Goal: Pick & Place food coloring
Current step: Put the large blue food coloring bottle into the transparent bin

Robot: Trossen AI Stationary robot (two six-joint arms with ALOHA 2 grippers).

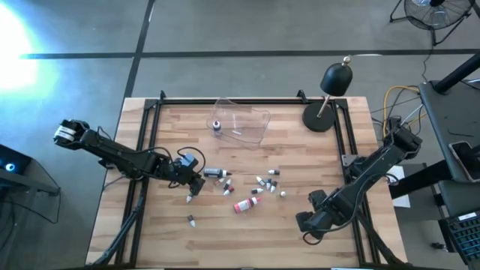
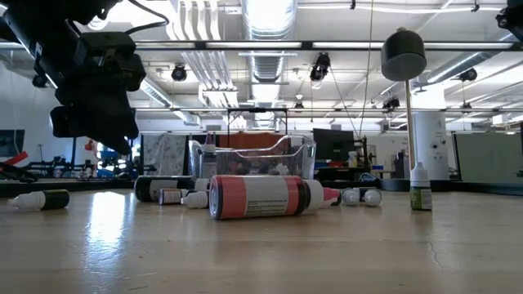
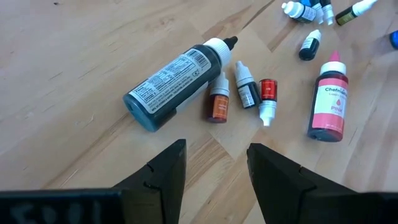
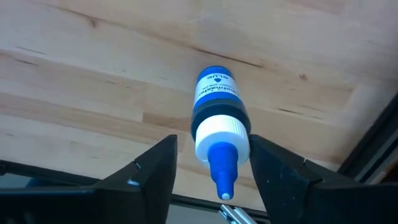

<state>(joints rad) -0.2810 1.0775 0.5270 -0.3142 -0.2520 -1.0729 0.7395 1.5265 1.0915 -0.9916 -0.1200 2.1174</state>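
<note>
**Two arms working a scatter of food-coloring bottles: risks at the pick**

The left gripper (image 3: 211, 165) is hovering with its fingers spread and empty over a cluster of bottles lying on the wooden table (image 1: 150, 232): a large teal bottle (image 3: 174, 84), three tiny droppers beside it (image 3: 242, 93), and a pink bottle (image 3: 328, 102) a little farther off. The right gripper (image 4: 211, 168), near the table's right front edge, is closing on a blue bottle (image 4: 217, 118) between its fingers, nozzle pointing back toward the wrist camera. A clear plastic tub (image 1: 241, 124) is sitting toward the far side of the table with one small purple bottle (image 1: 217, 126) inside; the remaining bottles are lying loose mid-table, one small one (image 1: 190, 220) apart near the front.

Probable hazards: the round bottles are lying on their sides, so an off-centre closing could be rolling one away; the tiny droppers are touching or nearly touching, so the fingers could be pinching two or nudging neighbours; the blue bottle, about to be gripped near its cap, could be pivoting or slipping during transfer.
</note>
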